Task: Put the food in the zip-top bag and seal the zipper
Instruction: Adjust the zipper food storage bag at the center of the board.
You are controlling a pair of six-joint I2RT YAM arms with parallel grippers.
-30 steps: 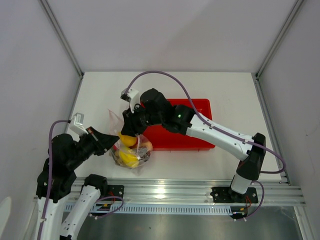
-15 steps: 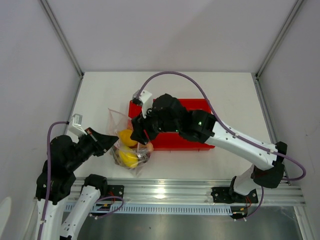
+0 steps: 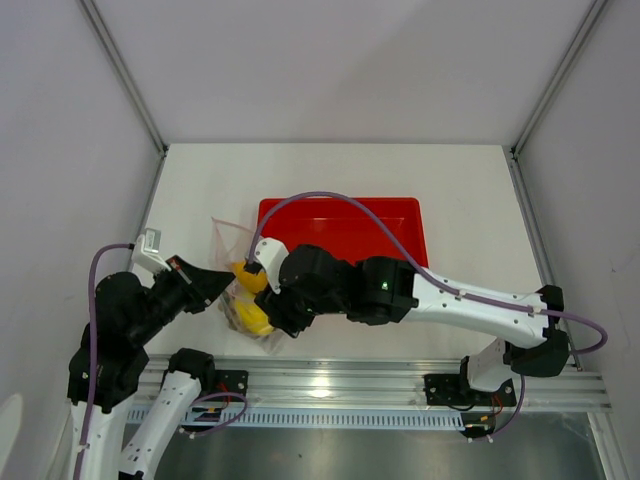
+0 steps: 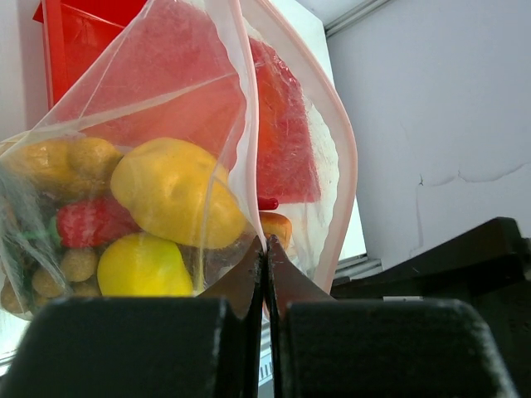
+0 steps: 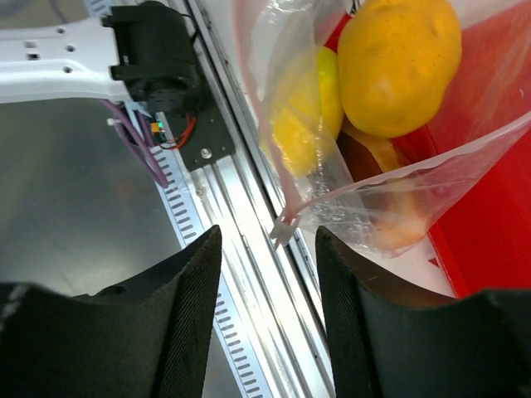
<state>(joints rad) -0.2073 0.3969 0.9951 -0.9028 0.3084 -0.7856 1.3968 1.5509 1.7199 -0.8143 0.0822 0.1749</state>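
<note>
at the near left edge of the counter (image 3: 450, 180), the zip-top bag (image 3: 232, 300) is lying near the red tray (image 3: 340, 222). your left jaws are pressing together on the bag's thin film, clamping it close beside the zipper (image 4: 342, 166), which is curving up the right of the left wrist view. inside the bag, the upper yellow fruit (image 4: 170, 192) is resting on the lower yellow fruit (image 4: 143, 265), small tan round fruits (image 4: 77, 264) are crowding beside them, and an orange chunk (image 4: 278, 225) is showing just behind the pinch. your right jaws are standing apart, gripping nothing, and are hovering over the bag's near corner, which is showing against the metal rail (image 5: 241, 191).
</note>
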